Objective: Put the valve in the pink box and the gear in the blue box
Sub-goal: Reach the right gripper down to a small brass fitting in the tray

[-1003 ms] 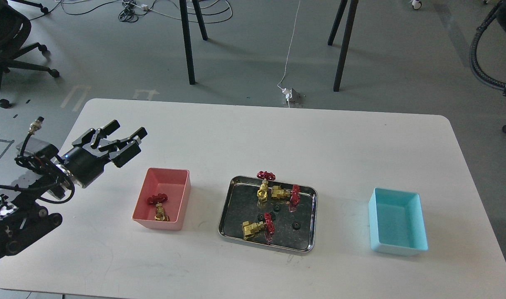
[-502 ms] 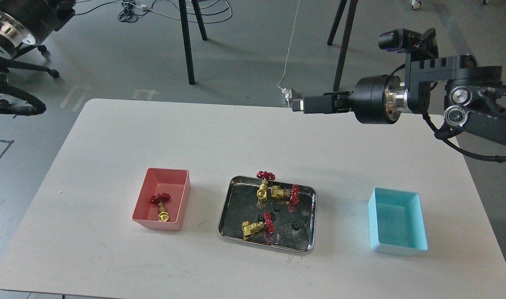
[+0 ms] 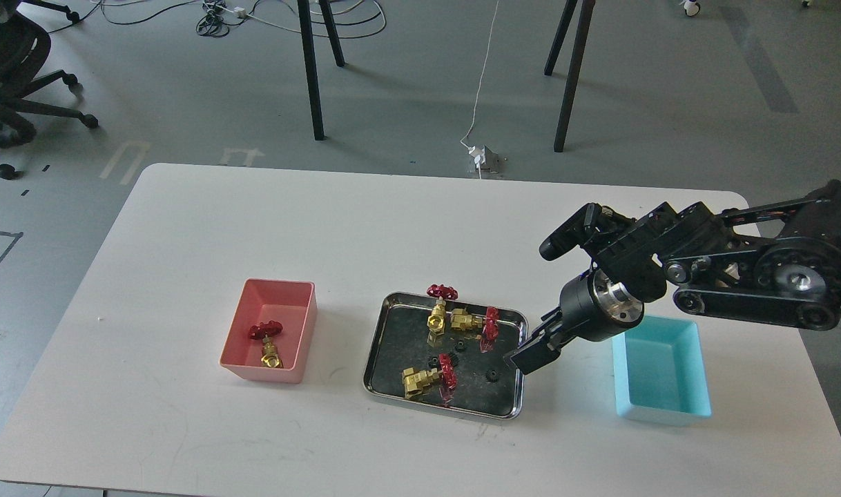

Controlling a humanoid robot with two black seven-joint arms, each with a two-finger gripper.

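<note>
The pink box [image 3: 263, 371] stands left of centre and holds one valve [image 3: 267, 345]. Three more valves lie in the steel tray [image 3: 398, 336]: two at its back [image 3: 437, 308] [image 3: 471, 321] and one at its front left [image 3: 426, 379]. Four black gears lie in the tray too: [image 3: 460, 346], [image 3: 433, 361], [image 3: 491, 375]. The blue box [image 3: 662, 414] at the right looks empty. My right gripper [image 3: 529, 356] points down and left, just off the tray's right edge near the front-right gear. Its fingers are dark and I cannot tell them apart. My left gripper is out of view.
My right arm [image 3: 752, 276] reaches in from the right over the blue box's back left corner. Beyond the table's far edge are metal legs [image 3: 311, 76], cables and a power adapter [image 3: 481, 160] on the floor. An office chair [image 3: 20, 76] stands at the far left.
My left arm has almost gone out of view. My right arm came in from the right and dropped from above the table's back edge down to the tray's right side.
</note>
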